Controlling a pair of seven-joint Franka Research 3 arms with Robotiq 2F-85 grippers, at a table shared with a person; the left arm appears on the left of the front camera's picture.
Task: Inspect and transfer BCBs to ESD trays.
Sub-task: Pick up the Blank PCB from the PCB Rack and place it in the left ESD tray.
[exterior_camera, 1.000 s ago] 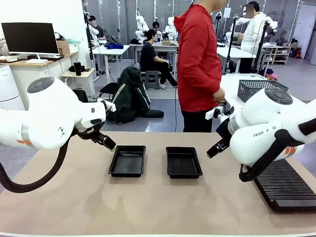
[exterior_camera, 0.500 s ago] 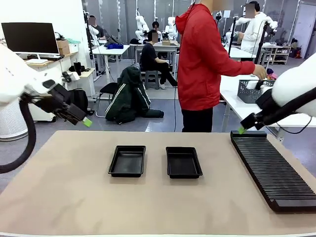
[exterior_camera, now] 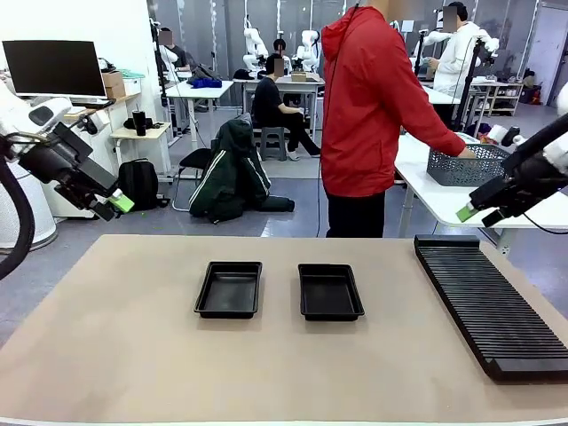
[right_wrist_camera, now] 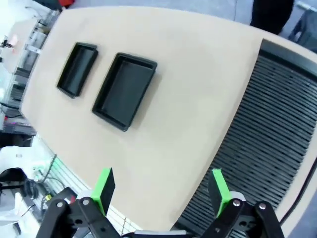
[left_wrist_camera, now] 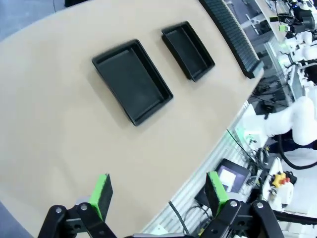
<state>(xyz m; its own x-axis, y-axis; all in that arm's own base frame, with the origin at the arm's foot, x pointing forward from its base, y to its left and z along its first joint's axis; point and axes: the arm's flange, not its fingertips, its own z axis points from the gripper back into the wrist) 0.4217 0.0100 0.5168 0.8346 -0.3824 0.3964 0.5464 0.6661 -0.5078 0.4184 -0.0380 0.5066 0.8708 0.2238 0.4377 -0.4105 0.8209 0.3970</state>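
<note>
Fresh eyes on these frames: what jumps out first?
The person in the red hoodie at the table's far side, one hand at the grey mesh basket on the next table. Then the two black ESD trays, empty, side by side mid-table, with the long ribbed rack to their right. The left end effector and right end effector hang open, raised at either side.

Busy open lab behind my beige counter (exterior_camera: 133, 355).
From the front camera I see a dark monitor (exterior_camera: 53, 68) on a desk against the white wall (exterior_camera: 115, 27) at upper left and a black backpack (exterior_camera: 140, 182) on the grey floor (exterior_camera: 288, 222) below it. A dark jacket (exterior_camera: 232, 169) is draped over a chair at centre. White worktables (exterior_camera: 191, 90) with seated people stand farther back, and a white table (exterior_camera: 426, 191) at right carries a grey mesh basket (exterior_camera: 466, 166).
</note>
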